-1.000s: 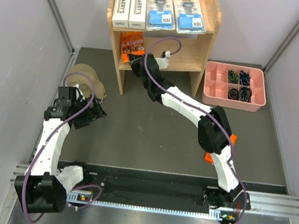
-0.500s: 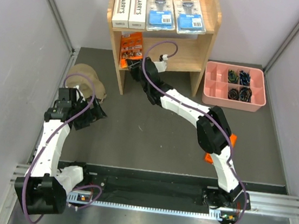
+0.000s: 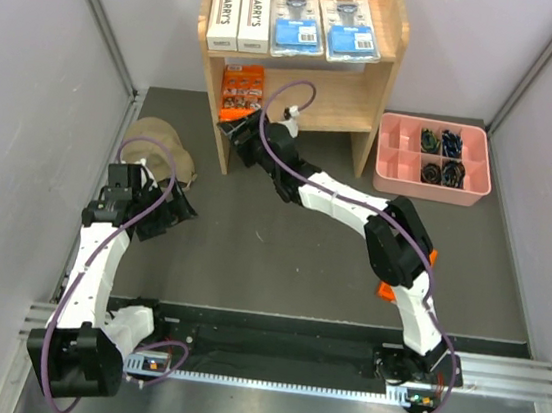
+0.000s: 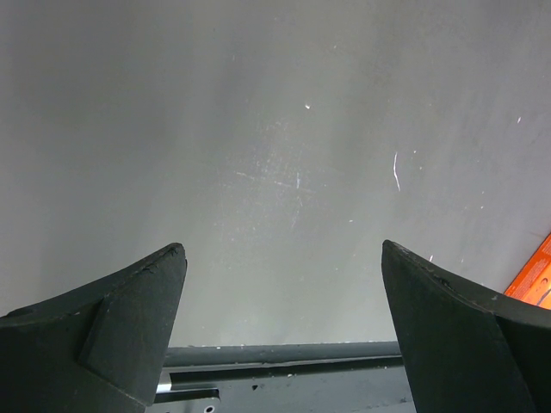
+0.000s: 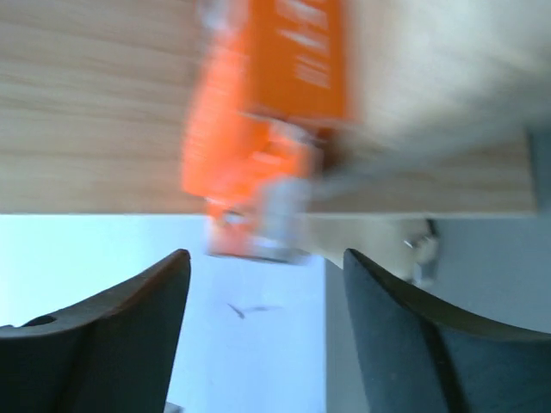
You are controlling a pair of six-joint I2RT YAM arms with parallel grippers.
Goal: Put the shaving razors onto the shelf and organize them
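The light-wood shelf (image 3: 354,99) stands at the back. Its top tier carries two white HARRY'S boxes (image 3: 239,18) and two blue-labelled blister packs (image 3: 323,26). An orange razor pack (image 3: 241,89) lies on the lower tier, left side. My right gripper (image 3: 237,127) is just in front of it, open, nothing between its fingers. In the right wrist view the orange pack (image 5: 267,129) is blurred on the wood, beyond my open right gripper (image 5: 267,262). Another orange pack (image 3: 388,290) lies on the table, mostly hidden under the right arm. My left gripper (image 3: 173,210) hangs open over bare table (image 4: 284,249).
A pink compartmented tray (image 3: 402,141) with small dark items sits right of the shelf. A tan cap (image 3: 155,143) lies on the table beside the left arm. Grey walls close in both sides. An orange corner (image 4: 538,274) shows at the left wrist view's right edge.
The right gripper has opened and let go of the orange pack, which now rests on the lower tier. The gripper has drawn back a little toward the front. The left arm has not moved.
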